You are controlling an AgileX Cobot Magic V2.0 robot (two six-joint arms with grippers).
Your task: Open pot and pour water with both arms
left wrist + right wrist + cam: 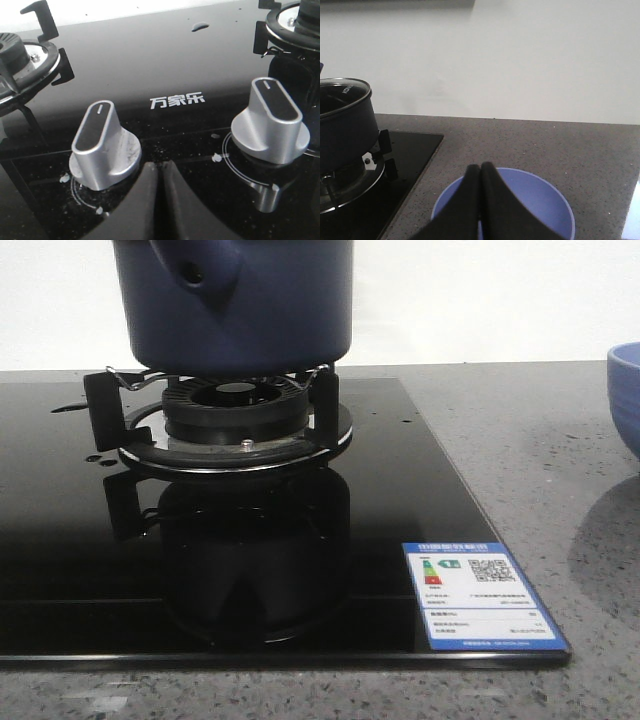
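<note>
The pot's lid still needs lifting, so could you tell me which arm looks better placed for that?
Probably the right: the right gripper sees the lidded pot nearby. The left gripper faces the knobs.

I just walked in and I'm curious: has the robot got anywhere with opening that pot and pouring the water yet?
Nothing looks done yet. The pot sits on the burner with its glass lid on. Both grippers are shut and empty: the left gripper is over the stove knobs, the right gripper above the blue bowl. Lifting the lid and pouring remain.
</note>
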